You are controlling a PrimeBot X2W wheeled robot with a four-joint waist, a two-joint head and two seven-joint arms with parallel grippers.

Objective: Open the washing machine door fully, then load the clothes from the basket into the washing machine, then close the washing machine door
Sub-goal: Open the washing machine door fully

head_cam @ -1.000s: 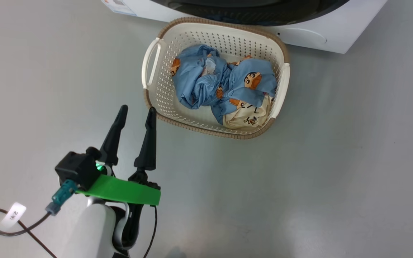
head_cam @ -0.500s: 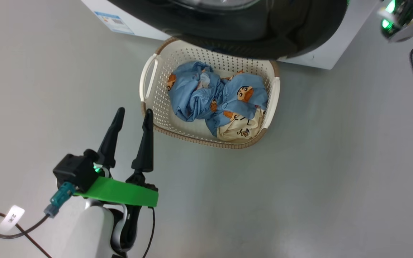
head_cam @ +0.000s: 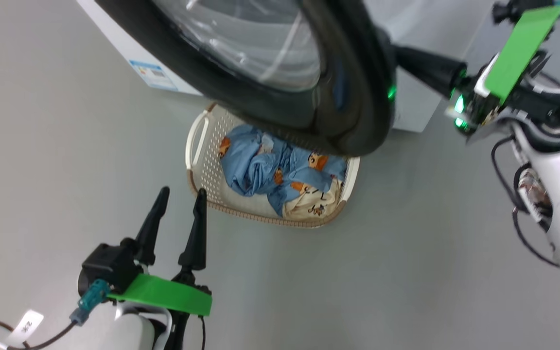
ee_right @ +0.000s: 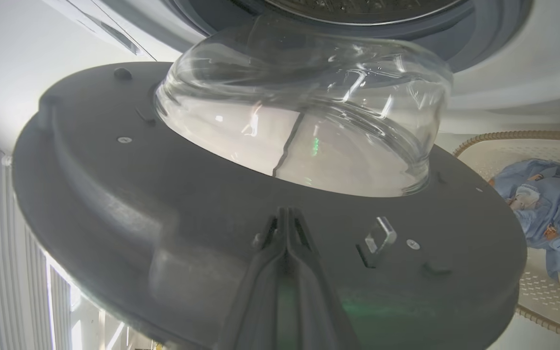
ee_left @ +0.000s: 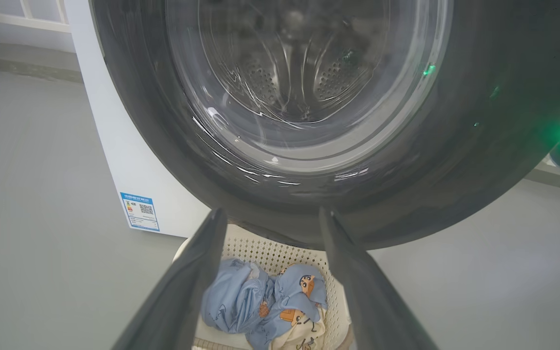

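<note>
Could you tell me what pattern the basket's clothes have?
The clothes are blue and cream with orange-brown cartoon figures; best in head view.

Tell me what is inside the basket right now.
The basket holds the clothes: crumpled blue fabric and a cream piece. The washing machine door overhangs its far end, hiding whatever lies there. Nothing under the clothes shows.

washing machine door [head_cam: 280, 121] overhanging rear of basket [head_cam: 260, 218], front uncovered
</note>
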